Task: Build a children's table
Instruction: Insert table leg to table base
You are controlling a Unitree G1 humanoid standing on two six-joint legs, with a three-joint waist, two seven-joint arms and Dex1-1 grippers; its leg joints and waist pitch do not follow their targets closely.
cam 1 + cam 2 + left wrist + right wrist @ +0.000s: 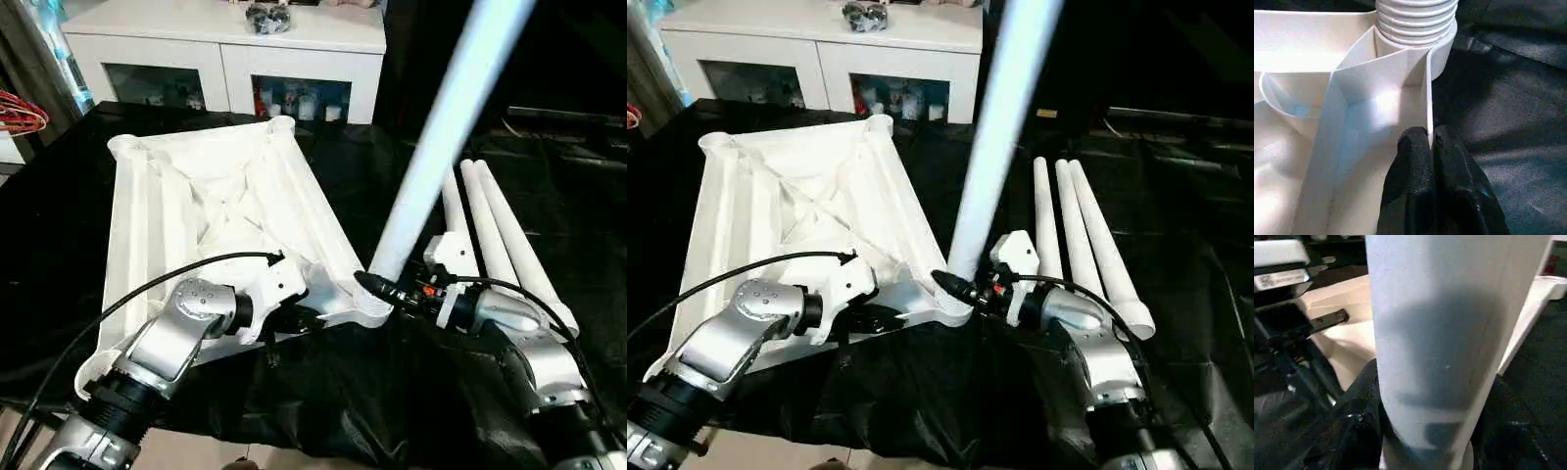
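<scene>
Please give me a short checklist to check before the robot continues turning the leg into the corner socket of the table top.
1. Left gripper is shut on the table top's rim: ok.
2. Right gripper is closed around the leg near its base: ok.
3. The leg's threaded end sits in the corner socket: ok.
4. Leg fully screwed down: not ok, thread rings show above the socket.
5. Leg straight in the socket: cannot tell.
6. Three spare legs lie on the black sheet beside the right arm: ok.
</scene>
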